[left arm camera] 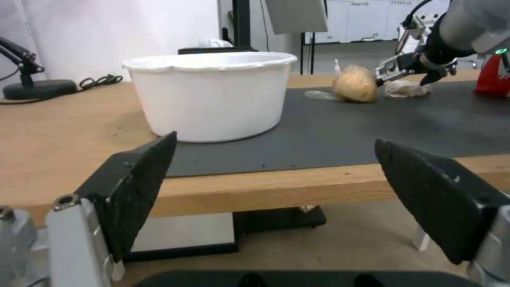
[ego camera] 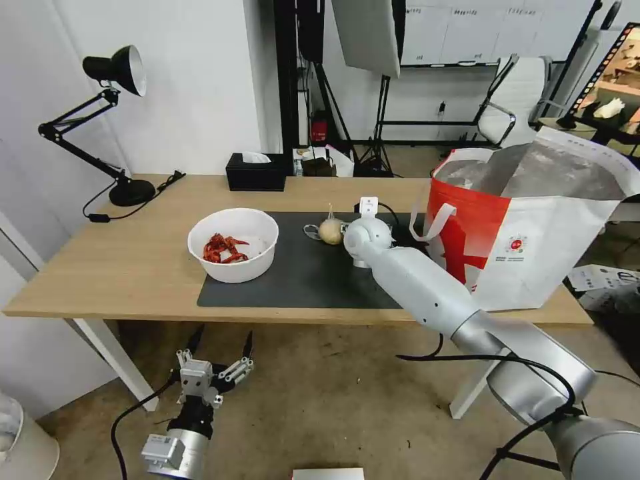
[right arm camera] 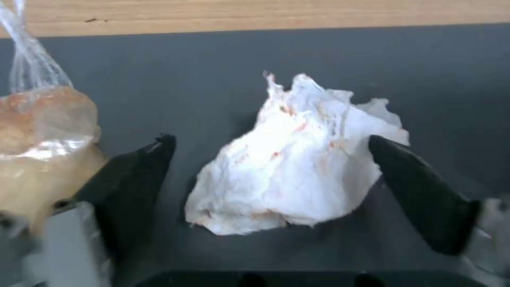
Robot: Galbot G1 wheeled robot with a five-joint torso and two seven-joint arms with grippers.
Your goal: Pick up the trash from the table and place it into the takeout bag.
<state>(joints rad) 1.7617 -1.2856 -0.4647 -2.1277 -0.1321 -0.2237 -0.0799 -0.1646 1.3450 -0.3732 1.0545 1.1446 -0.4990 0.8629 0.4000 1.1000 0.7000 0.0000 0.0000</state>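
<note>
Now the right claw [right arm camera: 271, 179] sits low over the dark mat [right arm camera: 212, 67], fingers spread either side of the crumpled napkin [right arm camera: 292, 175], the bagged ball [right arm camera: 42, 135] just beside. The left claw [ego camera: 217, 357] is held open in front of the counter's [ego camera: 107, 253] near edge.

This looks like a studio or lab set up for recording. Behind the light-wood table [ego camera: 133, 267] stand a softbox light [ego camera: 365, 33] on a black stand [ego camera: 381, 120], a white office chair [ego camera: 517, 97] and a whiteboard [ego camera: 480, 30]. A black desk lamp [ego camera: 100, 120] sits on the table, over a bare concrete floor [ego camera: 320, 400].
</note>
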